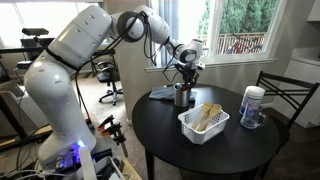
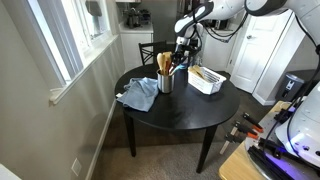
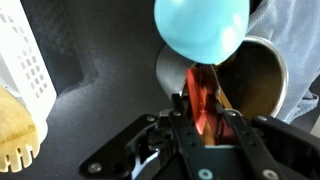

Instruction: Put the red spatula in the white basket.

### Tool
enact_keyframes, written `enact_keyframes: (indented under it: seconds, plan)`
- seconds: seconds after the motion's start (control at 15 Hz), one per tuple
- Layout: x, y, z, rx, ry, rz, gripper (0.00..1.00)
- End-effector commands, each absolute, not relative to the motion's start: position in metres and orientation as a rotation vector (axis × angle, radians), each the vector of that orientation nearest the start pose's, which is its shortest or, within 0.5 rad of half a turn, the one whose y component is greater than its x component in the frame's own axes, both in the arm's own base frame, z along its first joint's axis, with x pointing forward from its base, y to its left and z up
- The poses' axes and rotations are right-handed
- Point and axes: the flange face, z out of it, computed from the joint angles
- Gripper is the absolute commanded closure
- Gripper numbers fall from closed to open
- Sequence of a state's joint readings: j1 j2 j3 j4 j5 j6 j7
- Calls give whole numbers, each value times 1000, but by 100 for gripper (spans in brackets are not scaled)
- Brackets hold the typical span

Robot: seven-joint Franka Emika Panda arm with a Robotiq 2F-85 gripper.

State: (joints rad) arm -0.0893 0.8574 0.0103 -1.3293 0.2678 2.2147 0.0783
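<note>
I held the Robotiq gripper [image 3: 204, 118] over the round metal utensil cup [image 3: 258, 78], centre-right of the wrist view | jaws closing on the slim red spatula [image 3: 200, 88], at that cup's rim | small white slotted plastic basket [image 3: 24, 60] at left edge, apart from the spatula
</note>
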Motion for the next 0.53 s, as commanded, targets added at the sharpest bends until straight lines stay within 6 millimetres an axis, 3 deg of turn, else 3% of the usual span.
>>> enact_keyframes:
  seconds: [0.0,0.2,0.47]
  plan:
    - [746,-53,227,-2848,512,-50,94]
    - [747,-53,235,-2846,512,-69,100]
    - [753,-49,263,-2848,504,-134,95]
